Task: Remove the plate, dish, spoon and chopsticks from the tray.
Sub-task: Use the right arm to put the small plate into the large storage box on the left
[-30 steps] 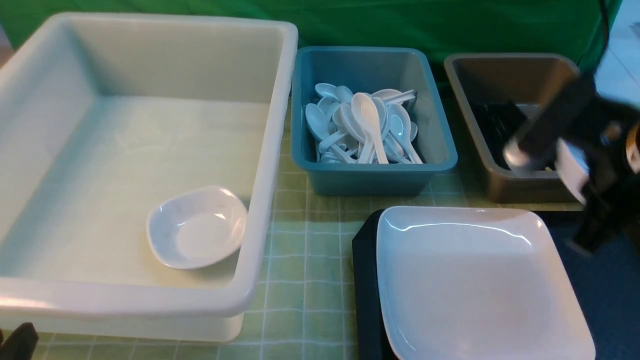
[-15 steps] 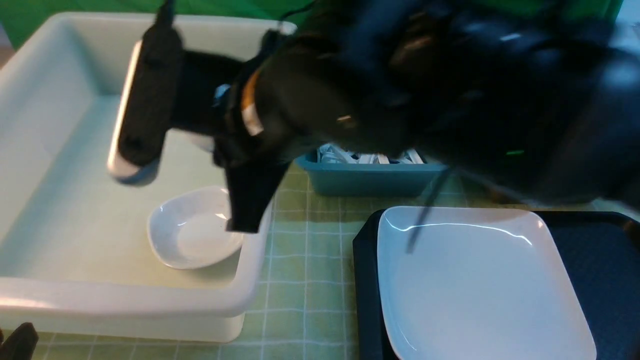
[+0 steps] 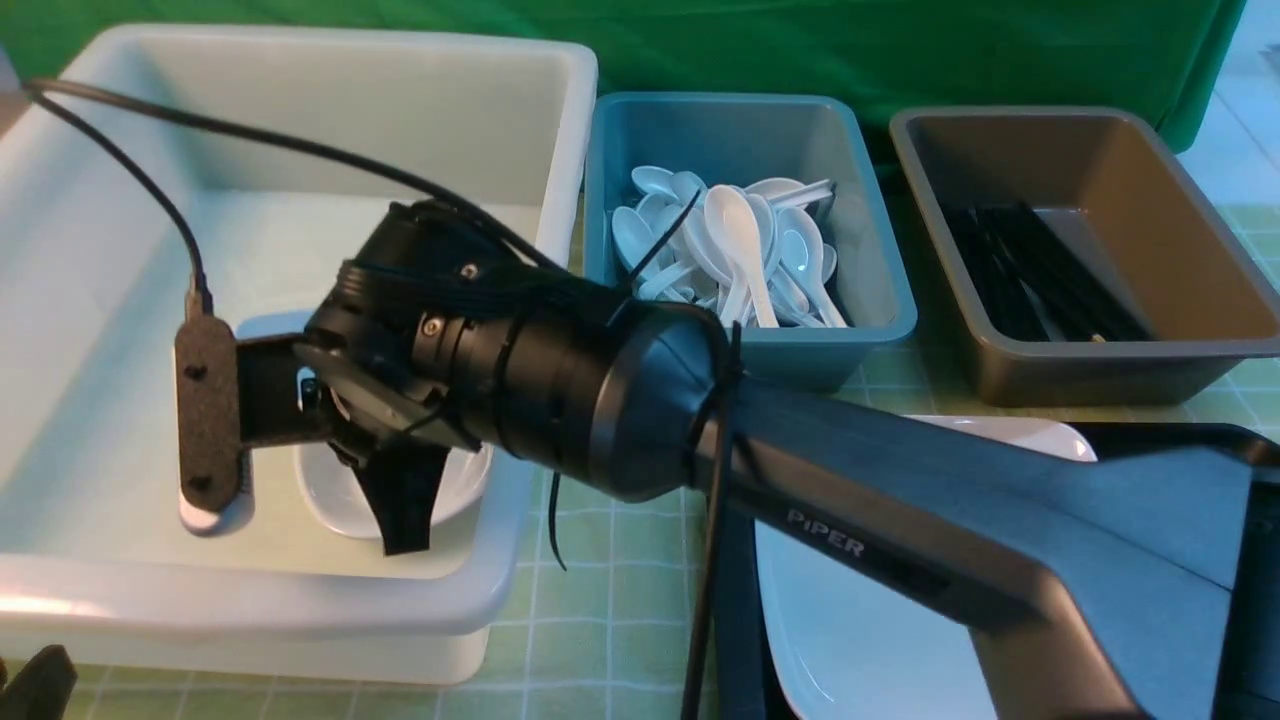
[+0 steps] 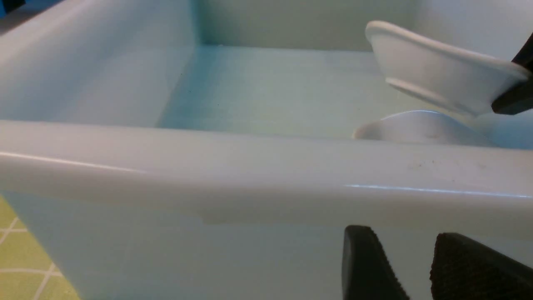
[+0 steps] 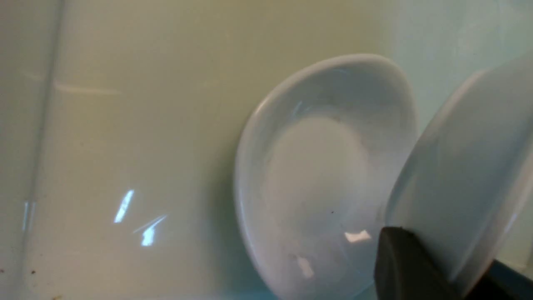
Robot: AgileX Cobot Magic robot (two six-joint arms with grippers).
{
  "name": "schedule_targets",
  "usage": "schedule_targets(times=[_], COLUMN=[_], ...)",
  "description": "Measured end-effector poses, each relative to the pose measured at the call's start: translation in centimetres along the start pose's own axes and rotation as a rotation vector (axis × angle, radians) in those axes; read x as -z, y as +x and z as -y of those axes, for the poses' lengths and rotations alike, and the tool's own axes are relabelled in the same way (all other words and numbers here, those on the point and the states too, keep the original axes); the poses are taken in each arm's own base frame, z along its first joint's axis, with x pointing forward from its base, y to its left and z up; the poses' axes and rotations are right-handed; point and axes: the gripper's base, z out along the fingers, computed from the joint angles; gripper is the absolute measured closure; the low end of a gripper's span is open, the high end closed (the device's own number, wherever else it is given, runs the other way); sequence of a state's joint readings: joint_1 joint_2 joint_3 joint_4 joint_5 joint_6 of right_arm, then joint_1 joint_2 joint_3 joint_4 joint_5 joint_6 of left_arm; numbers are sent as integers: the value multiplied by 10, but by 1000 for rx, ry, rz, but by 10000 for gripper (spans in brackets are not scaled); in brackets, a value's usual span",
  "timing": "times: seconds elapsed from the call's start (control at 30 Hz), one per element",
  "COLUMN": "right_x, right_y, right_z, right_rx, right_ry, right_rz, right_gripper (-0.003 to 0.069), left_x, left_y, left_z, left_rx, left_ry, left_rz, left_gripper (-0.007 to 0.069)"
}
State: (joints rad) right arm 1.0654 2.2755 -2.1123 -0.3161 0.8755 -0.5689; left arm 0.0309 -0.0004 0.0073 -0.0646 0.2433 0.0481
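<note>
R jaws clenched on rim of small dish [image 5: 466, 175], tilted, over 2nd dish [image 5: 325, 187] in white tub [image 3: 300, 600], frame left. L jaws released, nothing between. Plate [image 3: 850, 660] on tray [image 3: 742, 640], lower right.

a big white tub [image 3: 350, 120] stands at the left on a green checked cloth [image 3: 610, 590], with a small bowl [image 3: 325, 490] lying upright on its floor near the front right corner. just right of it is a teal bin [image 3: 730, 130] with a heap of white spoons [image 3: 740, 250]. further right, a brown bin [image 3: 1130, 190] holds black sticks [image 3: 1040, 270]. a green drape [image 3: 800, 50] hangs behind.
</note>
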Motion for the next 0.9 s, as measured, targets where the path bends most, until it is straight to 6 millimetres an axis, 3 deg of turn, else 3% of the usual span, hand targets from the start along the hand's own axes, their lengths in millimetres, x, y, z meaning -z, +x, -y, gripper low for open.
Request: schedule_targets(times=[0.37, 0.63, 0.77, 0.9], right_x=[-21, -24, -22, 3], right_y=[4, 5, 5, 0], right_z=[-11, -13, -13, -10], right_rx=[12, 8, 13, 44], right_ry=[-36, -41, -43, -25], right_rz=[-41, -48, -64, -89], right_gripper=[609, 430, 377, 371], left_x=[0, 0, 0, 0], left_y=[0, 0, 0, 0], left_z=[0, 0, 0, 0], left_rx=[0, 0, 0, 0], left_ry=[0, 0, 0, 0], left_rz=[0, 0, 0, 0], left_gripper=[401, 401, 401, 401])
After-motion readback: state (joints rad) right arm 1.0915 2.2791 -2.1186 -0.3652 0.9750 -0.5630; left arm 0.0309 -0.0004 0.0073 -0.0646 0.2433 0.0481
